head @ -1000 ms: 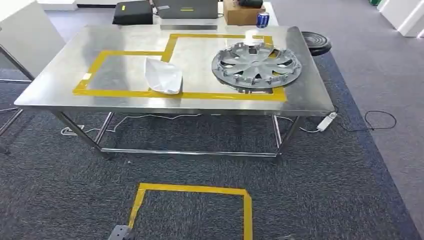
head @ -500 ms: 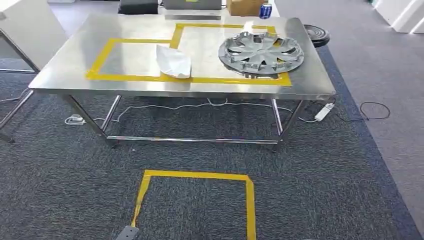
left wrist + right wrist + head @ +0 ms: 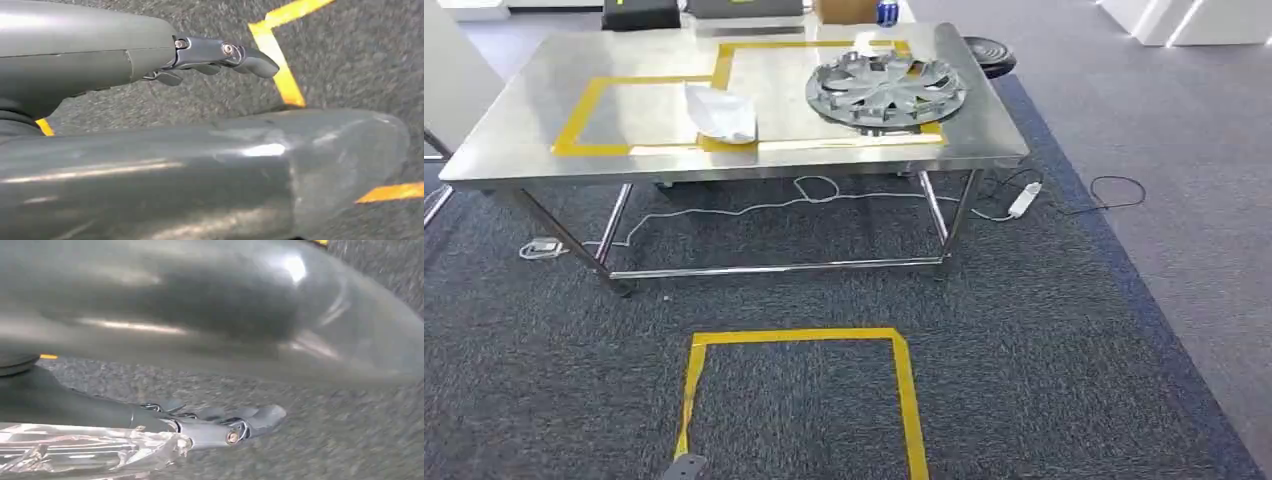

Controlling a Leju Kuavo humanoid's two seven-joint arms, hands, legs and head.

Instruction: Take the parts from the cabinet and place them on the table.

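Grey carpet with yellow tape (image 3: 796,340) lies before my steel table (image 3: 514,140), where the hubcap (image 3: 886,90) and white bag (image 3: 719,112) rest. My left hand (image 3: 150,55) hangs empty, fingers loosely extended; clear plastic lies against my right hand.

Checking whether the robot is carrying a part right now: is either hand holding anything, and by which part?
The left hand holds nothing. A clear plastic bag lies against the right hand; whether it is gripped, and where, cannot be told.
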